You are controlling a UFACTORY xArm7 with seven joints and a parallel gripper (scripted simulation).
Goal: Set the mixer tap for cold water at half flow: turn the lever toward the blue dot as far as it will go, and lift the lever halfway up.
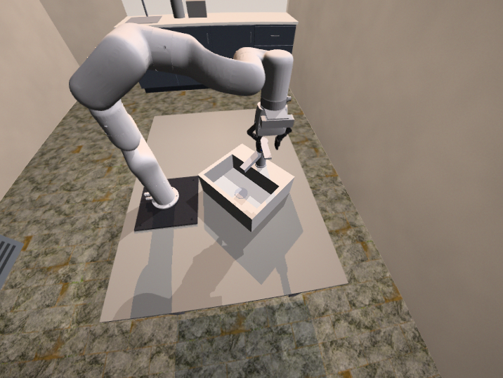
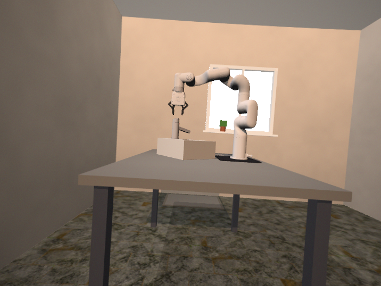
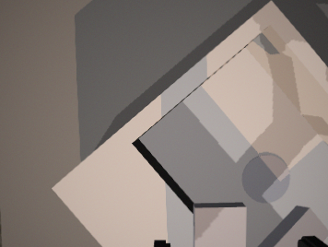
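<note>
A beige sink box [image 1: 246, 187] stands on the table, with a mixer tap [image 1: 260, 160] on its far rim. The tap's spout [image 1: 249, 161] reaches over the basin. The lever [image 1: 264, 147] sits on top of the tap column. My gripper [image 1: 268, 145] is open and empty, pointing down just above the tap. In the exterior view the gripper [image 2: 177, 112] hangs a small gap above the tap [image 2: 175, 128]. In the wrist view the lever top [image 3: 220, 226] lies between my fingertips, with the drain [image 3: 265, 178] beyond. I see no blue dot.
The arm's base stands on a black plate [image 1: 167, 208] left of the sink. A wall rises close on the right of the table. A small potted plant [image 2: 223, 125] stands on the window sill behind.
</note>
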